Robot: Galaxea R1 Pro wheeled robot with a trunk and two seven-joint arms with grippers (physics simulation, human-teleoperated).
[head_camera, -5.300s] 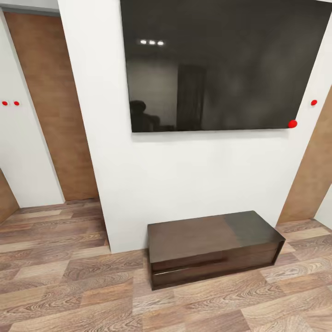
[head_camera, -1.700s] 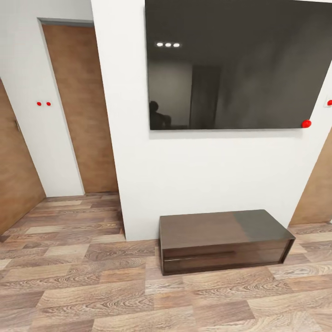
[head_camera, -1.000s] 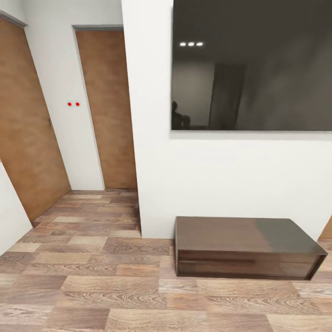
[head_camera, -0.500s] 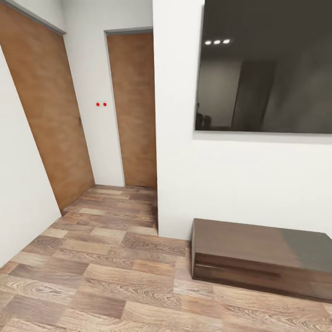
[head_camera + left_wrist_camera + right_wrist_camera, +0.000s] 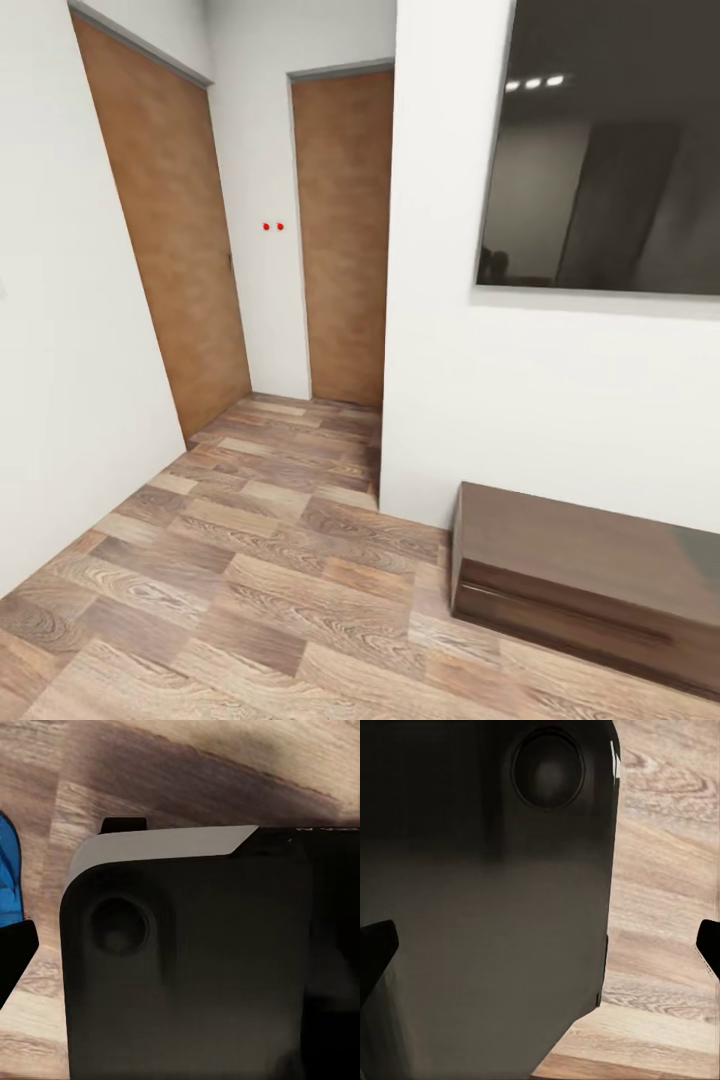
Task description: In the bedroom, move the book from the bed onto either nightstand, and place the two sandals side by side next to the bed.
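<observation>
Wooden doors: two, the left door and the far door
Red wall dots: two
Wall screens: one
Low dark benches: one
Blue sandals: one, partly seen

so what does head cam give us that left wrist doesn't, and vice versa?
Head view: two brown doors, white walls, a dark wall screen, a low dark bench below it, and two red dots between the doors.
Left wrist view: a dark robot housing up close, and a bright blue patch at the frame edge, too cropped to identify.
Both: the wood-plank floor.
</observation>
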